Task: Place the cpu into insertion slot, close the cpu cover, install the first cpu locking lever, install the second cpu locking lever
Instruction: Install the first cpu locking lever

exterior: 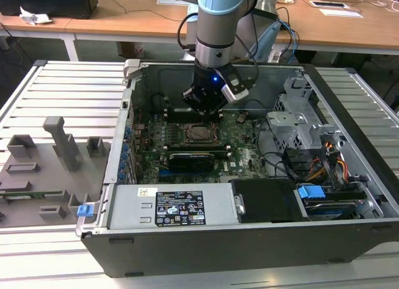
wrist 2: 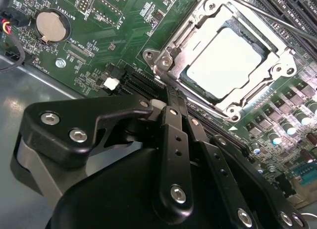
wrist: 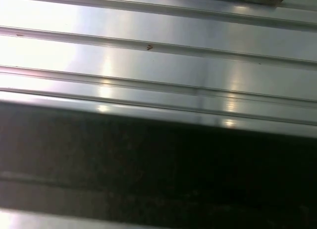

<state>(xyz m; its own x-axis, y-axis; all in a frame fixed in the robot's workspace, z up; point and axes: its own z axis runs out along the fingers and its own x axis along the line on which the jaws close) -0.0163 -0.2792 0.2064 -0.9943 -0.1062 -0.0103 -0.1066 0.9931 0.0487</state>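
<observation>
The cpu (wrist 2: 225, 61), a flat square chip with a pale silvery top, lies inside the insertion slot (wrist 2: 157, 61) on the green motherboard. The cpu cover (wrist 2: 270, 66), a thin metal frame, lies down around the chip. A thin locking lever rod (wrist 2: 270, 17) runs along one side of the socket. My gripper (wrist 2: 171, 94) is shut, its black fingers (wrist 2: 174, 135) pressed together with nothing seen between them, tips right at one corner of the slot. In the exterior view my gripper (exterior: 202, 116) hangs just above the slot (exterior: 201, 133) inside the open computer case.
The case (exterior: 187, 223) holds a power supply at the front, a drive cage (exterior: 299, 114) and cables at the exterior view's right. A black card (exterior: 196, 159) sits in front of the socket. A grey fixture tray (exterior: 43, 170) lies on the ribbed table (wrist: 158, 56).
</observation>
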